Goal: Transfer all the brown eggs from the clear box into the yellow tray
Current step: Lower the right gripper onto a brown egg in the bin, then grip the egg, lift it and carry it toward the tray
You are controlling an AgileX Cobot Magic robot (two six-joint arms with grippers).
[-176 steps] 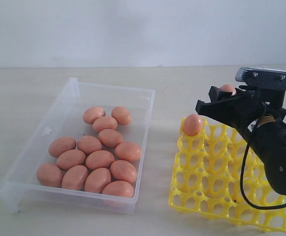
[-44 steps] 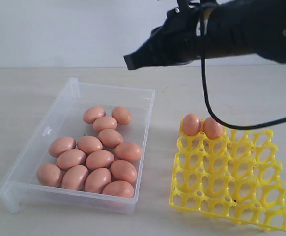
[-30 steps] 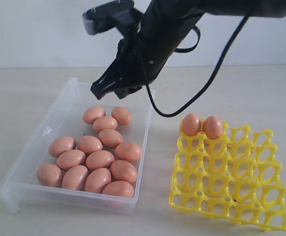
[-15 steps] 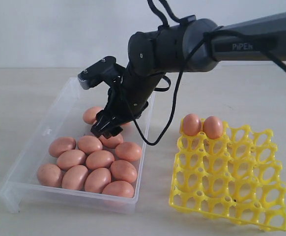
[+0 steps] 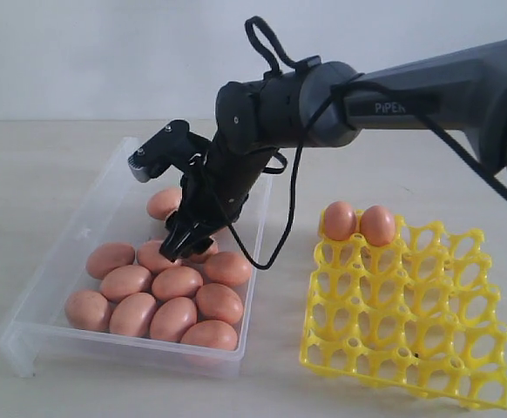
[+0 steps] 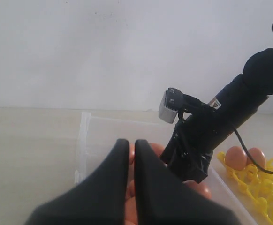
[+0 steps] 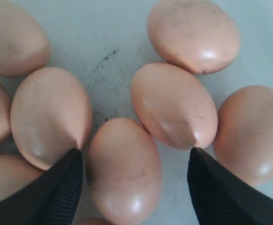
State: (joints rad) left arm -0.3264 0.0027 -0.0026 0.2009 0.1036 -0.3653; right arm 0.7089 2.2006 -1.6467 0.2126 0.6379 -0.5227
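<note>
Several brown eggs (image 5: 177,282) lie clustered in the clear box (image 5: 130,155); two more eggs (image 5: 341,219) stand in the back-left cells of the yellow tray (image 5: 402,348). My right arm reaches across into the box. Its gripper (image 5: 178,246) hangs low over the middle of the cluster. In the right wrist view the right gripper (image 7: 135,153) is open, with one egg (image 7: 125,173) lying between its fingertips (image 7: 71,166) and no pad touching it. My left gripper (image 6: 131,143) is shut on nothing and hovers near the box (image 6: 82,140); it is out of the exterior view.
The box floor (image 7: 103,51) shows dark specks between the eggs. The beige tabletop (image 5: 288,287) separates box and tray by a narrow gap. The right arm's black cable (image 5: 280,235) loops down beside the box's right wall. A pale wall stands behind.
After setting a second egg in the tray, my right arm swung left over the box, opened its gripper and lowered onto the egg cluster. The other eggs have barely moved.
</note>
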